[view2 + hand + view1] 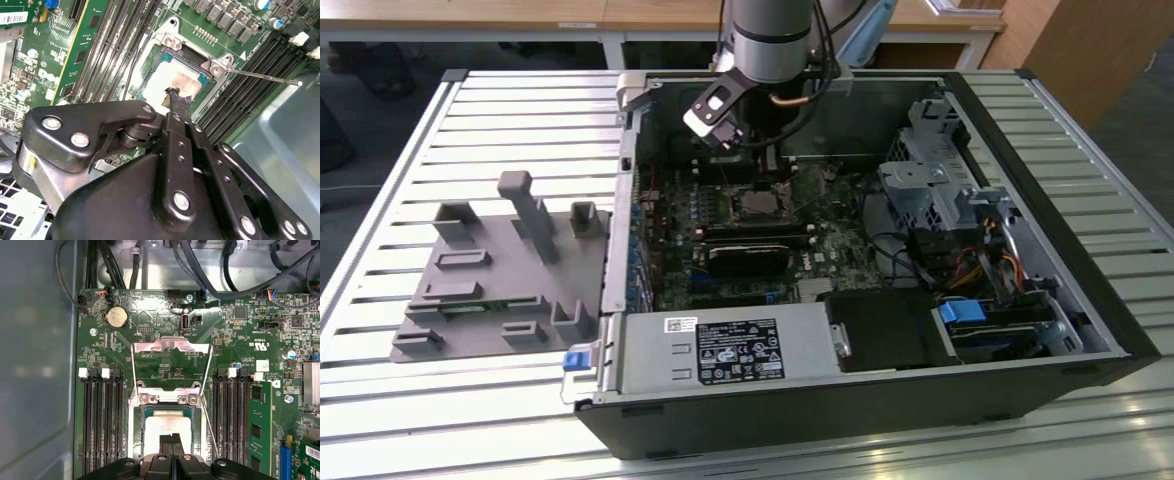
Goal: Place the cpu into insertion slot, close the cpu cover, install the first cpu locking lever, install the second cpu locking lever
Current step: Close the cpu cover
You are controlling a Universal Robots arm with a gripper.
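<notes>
Reaching into the open black computer case [854, 400], the black pincer [770, 172] hangs over the silver-rimmed square insertion slot [758, 205]. In the second wrist view, the pincer's [176, 95] fingers are pressed together, gripping nothing, their tips at the silver-tan square cpu [170, 80] seated in the slot. In the first wrist view, the silver frame cpu cover [170, 346] stands raised.

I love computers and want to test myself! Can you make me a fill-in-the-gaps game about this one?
1. The cpu sits in the insertion slot on a ____ motherboard.
2. The cpu cover is flipped ____, not down over the chip.
3. The gripper reaches down to the cpu with its fingers ____ together.

Missing words: green; open; shut.
</notes>
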